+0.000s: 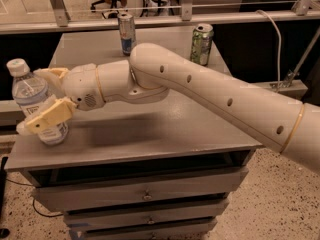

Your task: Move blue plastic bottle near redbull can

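Note:
The blue plastic bottle [28,88], clear with a white cap and a pale label, stands upright at the table's left front corner. My gripper [32,102] has reached it from the right. Its fingers are open and straddle the bottle: one yellowish finger [49,116] crosses in front of the label, the other [52,73] lies behind the bottle. The redbull can [127,33], slim, silver and blue, stands at the table's far edge, well behind and to the right of the bottle.
A wider green-and-white can [201,45] stands at the far right of the grey table [165,129]. My arm stretches across the table from the right. Drawers [145,194] sit below the tabletop. A rail and a cable run behind the table.

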Robot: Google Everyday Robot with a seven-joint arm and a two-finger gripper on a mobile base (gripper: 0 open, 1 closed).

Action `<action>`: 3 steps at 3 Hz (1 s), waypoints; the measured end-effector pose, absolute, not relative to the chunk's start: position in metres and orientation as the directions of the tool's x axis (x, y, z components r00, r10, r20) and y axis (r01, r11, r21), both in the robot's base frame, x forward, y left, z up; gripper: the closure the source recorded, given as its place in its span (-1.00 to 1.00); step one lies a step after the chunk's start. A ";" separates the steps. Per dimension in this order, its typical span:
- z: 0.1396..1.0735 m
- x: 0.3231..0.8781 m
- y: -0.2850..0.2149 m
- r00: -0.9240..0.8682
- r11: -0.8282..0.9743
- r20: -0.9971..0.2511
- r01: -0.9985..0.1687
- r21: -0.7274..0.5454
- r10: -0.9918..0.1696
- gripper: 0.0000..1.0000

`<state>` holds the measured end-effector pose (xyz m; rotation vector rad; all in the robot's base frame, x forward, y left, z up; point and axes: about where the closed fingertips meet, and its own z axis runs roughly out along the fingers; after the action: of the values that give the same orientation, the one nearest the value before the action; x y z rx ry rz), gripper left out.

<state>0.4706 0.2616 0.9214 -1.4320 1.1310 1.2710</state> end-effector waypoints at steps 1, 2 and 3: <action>0.923 0.466 0.267 0.052 -0.191 -0.997 -0.981 -0.038 -0.065 -0.20; 0.922 0.465 0.265 0.043 -0.177 -0.997 -0.984 -0.030 -0.068 0.26; 0.922 0.474 0.243 0.053 -0.128 -0.994 -0.991 -0.041 -0.096 0.73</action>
<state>0.4739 0.2433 0.9224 -1.3976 1.1841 1.2171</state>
